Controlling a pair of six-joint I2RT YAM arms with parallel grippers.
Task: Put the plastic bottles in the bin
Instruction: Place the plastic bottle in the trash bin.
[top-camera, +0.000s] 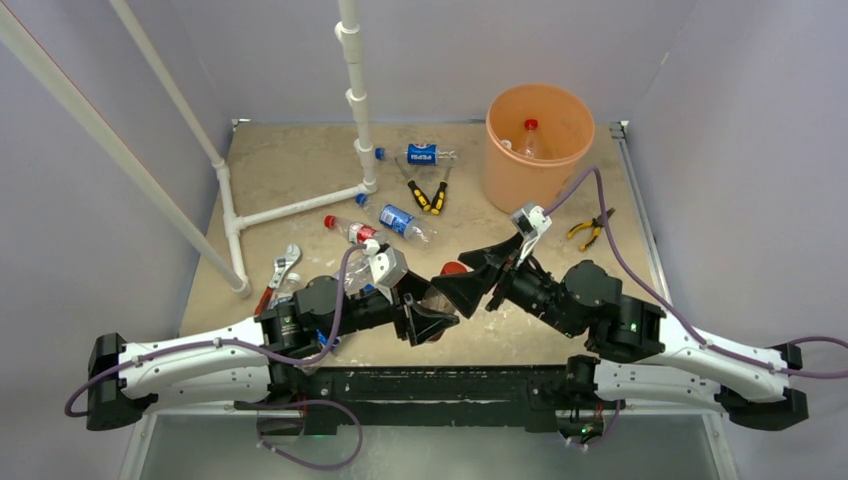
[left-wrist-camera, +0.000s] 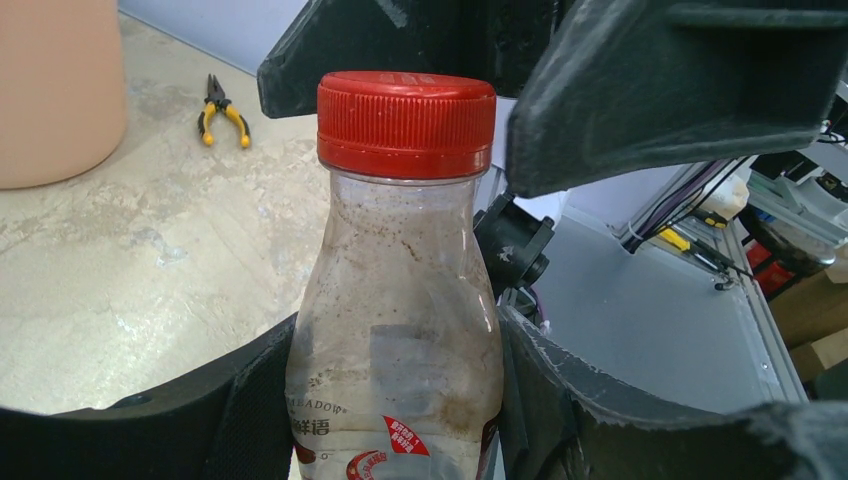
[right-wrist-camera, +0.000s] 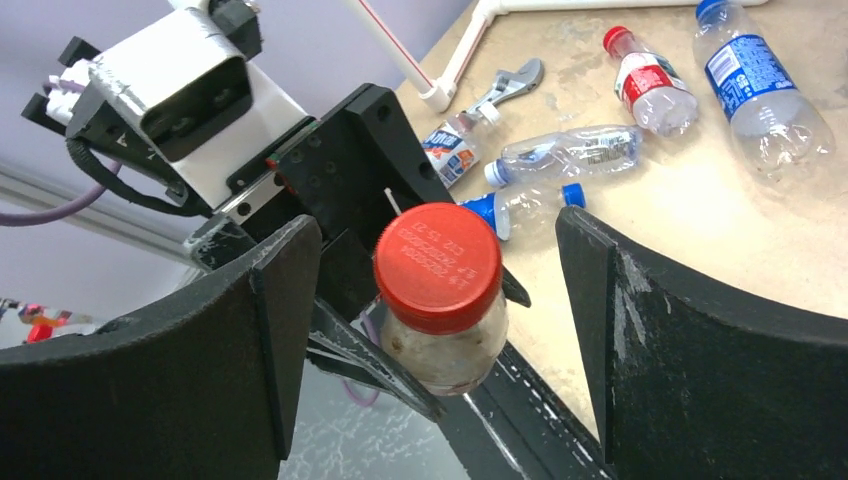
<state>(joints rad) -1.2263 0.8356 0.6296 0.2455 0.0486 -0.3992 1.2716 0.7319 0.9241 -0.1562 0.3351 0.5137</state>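
My left gripper (left-wrist-camera: 400, 420) is shut on the body of a clear, grimy bottle (left-wrist-camera: 400, 300) with a red cap (left-wrist-camera: 405, 120), held above the table's near edge (top-camera: 445, 290). My right gripper (right-wrist-camera: 440, 300) stands open around that cap (right-wrist-camera: 437, 265), one finger (right-wrist-camera: 230, 330) on each side and neither touching it. The orange bin (top-camera: 540, 150) stands at the back right with one red-capped bottle (top-camera: 528, 135) inside. Other bottles lie on the table: a blue-labelled one (top-camera: 425, 155), another blue one (top-camera: 405, 222) and a red-capped one (top-camera: 350, 230).
A white pipe frame (top-camera: 300, 205) rises at the back left. Yellow-handled screwdrivers (top-camera: 428, 195) lie beside the bin and a pair (top-camera: 590, 228) of pliers at the right. A red-handled wrench (top-camera: 280, 272) and more bottles (right-wrist-camera: 570, 155) lie near the left arm.
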